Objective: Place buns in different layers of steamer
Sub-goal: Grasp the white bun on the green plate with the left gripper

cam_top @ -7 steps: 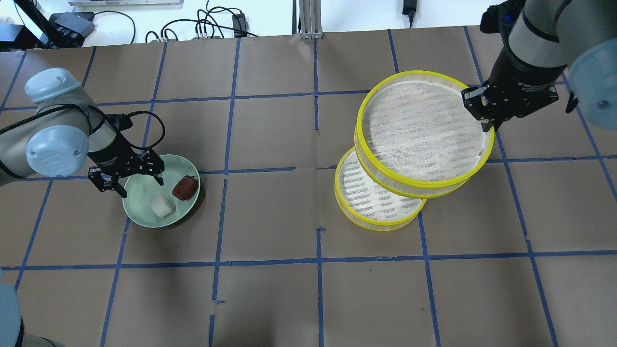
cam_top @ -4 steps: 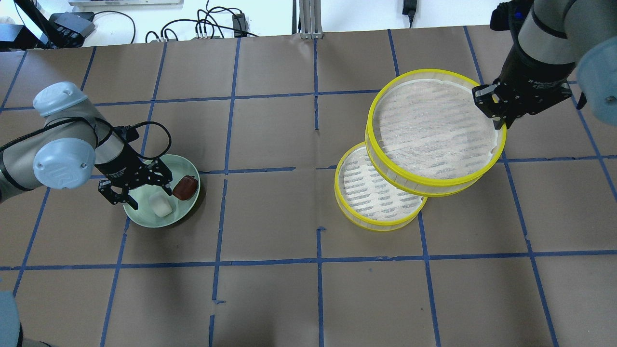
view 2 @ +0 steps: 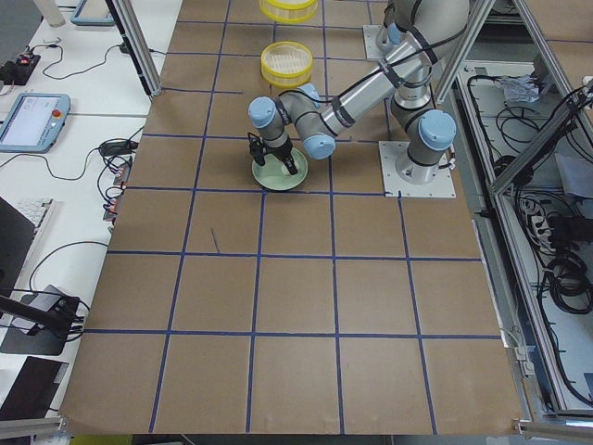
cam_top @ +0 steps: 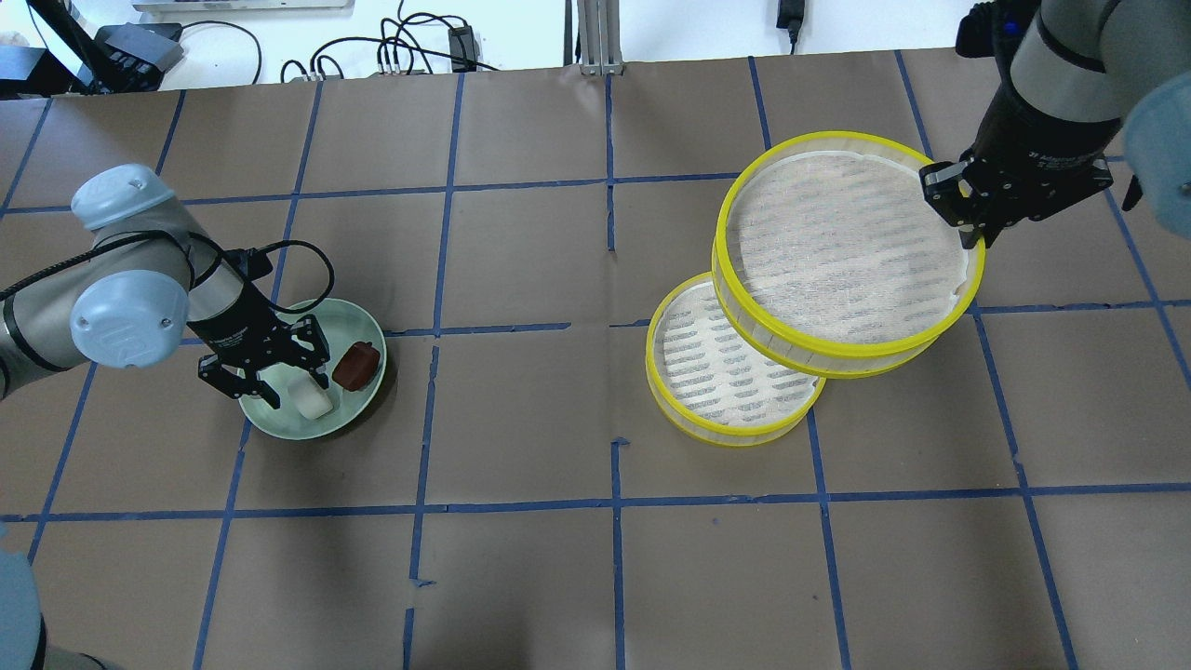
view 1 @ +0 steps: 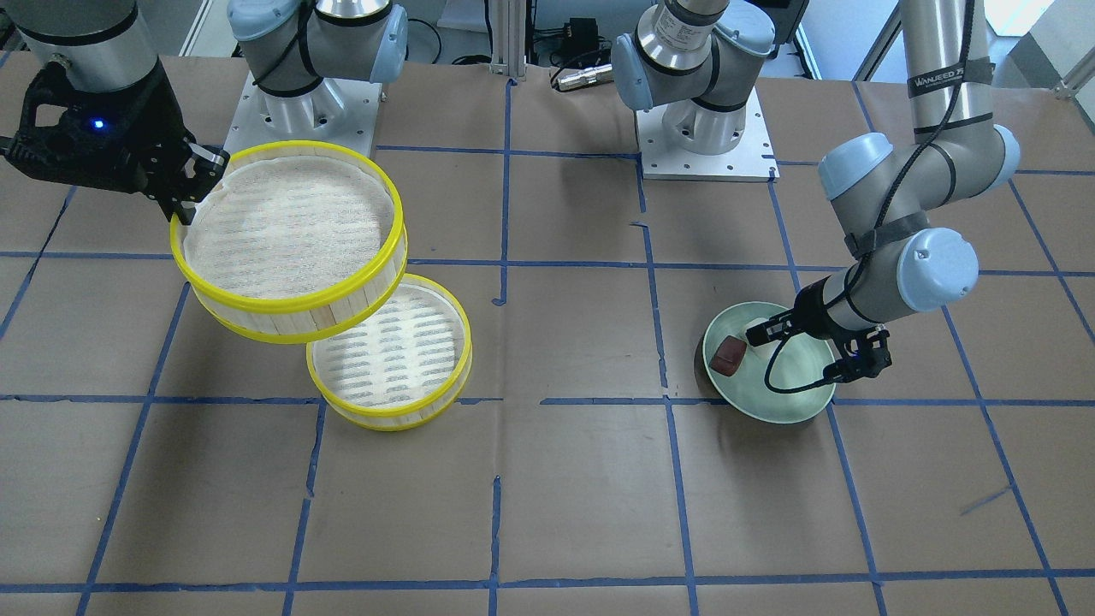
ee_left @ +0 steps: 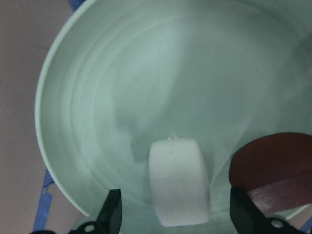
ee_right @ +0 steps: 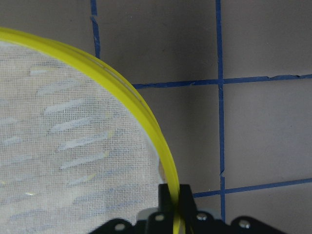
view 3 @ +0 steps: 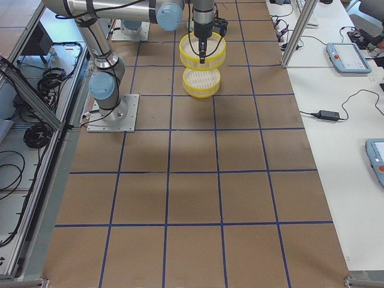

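The white bun [cam_top: 314,399] and the reddish-brown bun [cam_top: 358,366] lie side by side in the pale green plate [cam_top: 346,322]. My left gripper [cam_top: 298,391] is open, low over the plate. In the left wrist view its fingers [ee_left: 112,214] straddle the white bun [ee_left: 179,180], with the brown bun [ee_left: 273,165] just to the right. My right gripper [cam_top: 977,237] is shut on the yellow rim of the upper steamer layer [cam_top: 837,242]. It holds the layer lifted and tilted, partly over the lower layer [cam_top: 716,372], which rests on the table.
The table is brown paper with a blue tape grid. Cables and boxes lie beyond its far edge [cam_top: 400,46]. The plate is at the left and the steamer layers at the right, with open table between them.
My left gripper has moved from the plate's left edge in over the white bun. My right gripper has carried the upper layer further right, uncovering more of the lower layer.
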